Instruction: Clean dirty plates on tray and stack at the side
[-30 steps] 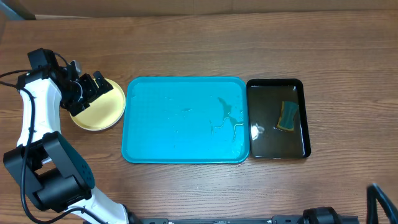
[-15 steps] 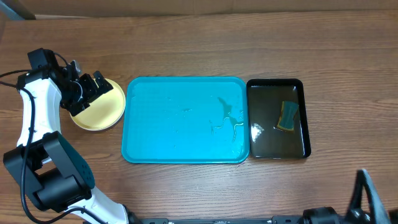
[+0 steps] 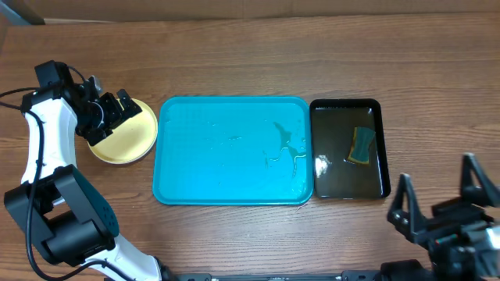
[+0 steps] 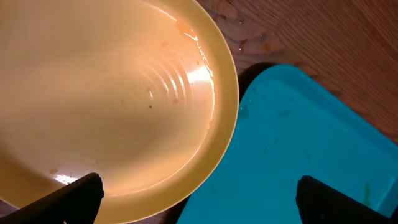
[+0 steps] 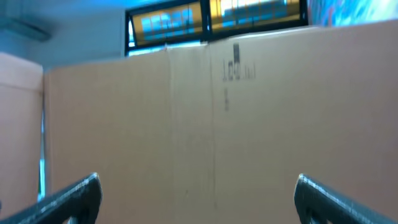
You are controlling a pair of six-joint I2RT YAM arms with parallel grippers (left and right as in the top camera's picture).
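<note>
The left jaws stand spread wide directly over the pale yellow-green plate point(image 3: 131, 140), gripping nothing. The plate lies flat on the table point(image 3: 250, 55), just outside the short end of the turquoise tray point(image 3: 219, 168). In the wrist view the plate fills the space beneath the jaws and out to one side, and the tray's rounded corner starts just beside the plate's rim on the other side. The plate is round, so it has no long axis and any point on the rim would likely serve for a grip. The left arm is by far the nearer. No plate lies on the tray, only thin wet streaks toward the end far from these jaws. Whether the white plates sit under the yellow-green one I cannot tell. The right jaws, also spread and empty, hang well apart beyond the black tray point(image 3: 349, 103), where a sponge point(image 3: 362, 146) lies in what looks like water. They face a cardboard wall point(image 5: 186, 124), away from the work. Nothing stands between the left jaws and the plate.
</note>
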